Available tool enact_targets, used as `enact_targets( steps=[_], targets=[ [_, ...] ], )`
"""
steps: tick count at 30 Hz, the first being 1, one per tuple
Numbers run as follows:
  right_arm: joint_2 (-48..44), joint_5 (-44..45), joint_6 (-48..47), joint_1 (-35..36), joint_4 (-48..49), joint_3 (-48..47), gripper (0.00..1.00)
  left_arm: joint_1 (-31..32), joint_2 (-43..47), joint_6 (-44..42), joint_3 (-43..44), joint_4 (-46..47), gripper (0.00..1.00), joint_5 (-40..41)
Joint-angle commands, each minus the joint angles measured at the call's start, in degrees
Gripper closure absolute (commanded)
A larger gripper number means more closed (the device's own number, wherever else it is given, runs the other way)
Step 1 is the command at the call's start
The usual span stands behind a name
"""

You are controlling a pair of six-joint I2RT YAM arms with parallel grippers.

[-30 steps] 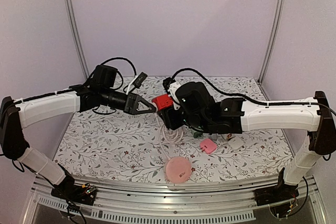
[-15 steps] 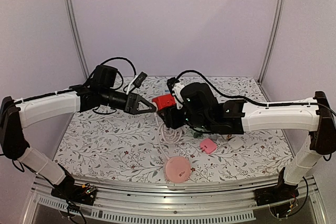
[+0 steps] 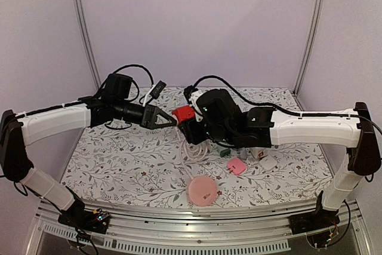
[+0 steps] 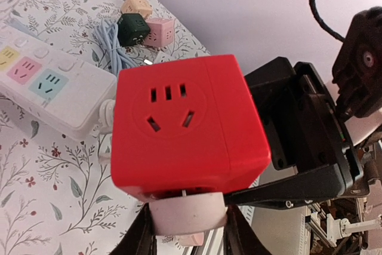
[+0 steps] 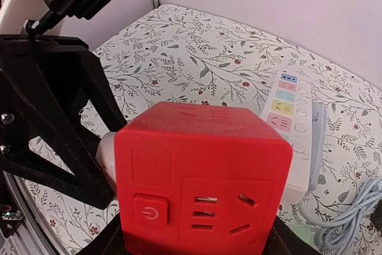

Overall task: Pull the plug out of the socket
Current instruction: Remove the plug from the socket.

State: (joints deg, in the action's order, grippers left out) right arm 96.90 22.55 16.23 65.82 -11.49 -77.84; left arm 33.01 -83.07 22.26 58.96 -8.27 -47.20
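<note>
Above the flower-patterned table [image 3: 107, 159], the right jaws pinch the red cube socket [image 3: 184, 114] while the left jaws pinch the white plug [image 4: 186, 216] seated against its side, with plain lilac walls [image 3: 197, 22] around.

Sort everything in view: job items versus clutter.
Job: red socket cube, white plug, left gripper, right gripper.
Lying about: power strip, pink disc, small pink cube, dark green cube, beige cube, blue cable.

Red socket cube [image 4: 185, 126], white plug [image 4: 186, 214], leafy floral table cover [image 3: 113, 159], pink disc [image 3: 202, 192], possibly dark-green small adapter [image 4: 132, 28]
</note>
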Motion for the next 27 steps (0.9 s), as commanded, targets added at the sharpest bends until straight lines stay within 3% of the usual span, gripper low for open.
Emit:
enact_targets(
  steps=[1, 8, 13, 18, 25, 27],
  targets=[
    [3.7, 9.4, -2.2, 2.0, -2.4, -7.1, 0.91, -0.4, 0.0, -0.7, -0.2, 0.8, 1.00, -0.5],
    [8.8, 17.8, 0.5, 2.0, -12.2, -13.6, 0.91, -1.0, 0.3, -0.4, -0.3, 0.7, 1.00, -0.1],
    [9.5, 18.2, 1.3, 2.0, -12.6, -13.8, 0.91, -1.3, 0.4, -0.3, -0.3, 0.9, 1.00, 0.0],
    [5.7, 10.5, 1.3, 1.3, -5.2, -8.6, 0.91, -2.0, 0.6, -0.3, -0.3, 0.8, 1.00, 0.1],
    [-2.6, -9.2, 4.1, -2.6, 13.7, 3.8, 0.90, -2.5, 0.8, -0.4, -0.4, 0.7, 1.00, 0.1],
    [-3.3, -11.4, 4.7, -2.9, 14.6, 4.2, 0.90, -2.5, 0.7, -0.2, -0.4, 0.8, 1.00, -0.1]
  ],
)
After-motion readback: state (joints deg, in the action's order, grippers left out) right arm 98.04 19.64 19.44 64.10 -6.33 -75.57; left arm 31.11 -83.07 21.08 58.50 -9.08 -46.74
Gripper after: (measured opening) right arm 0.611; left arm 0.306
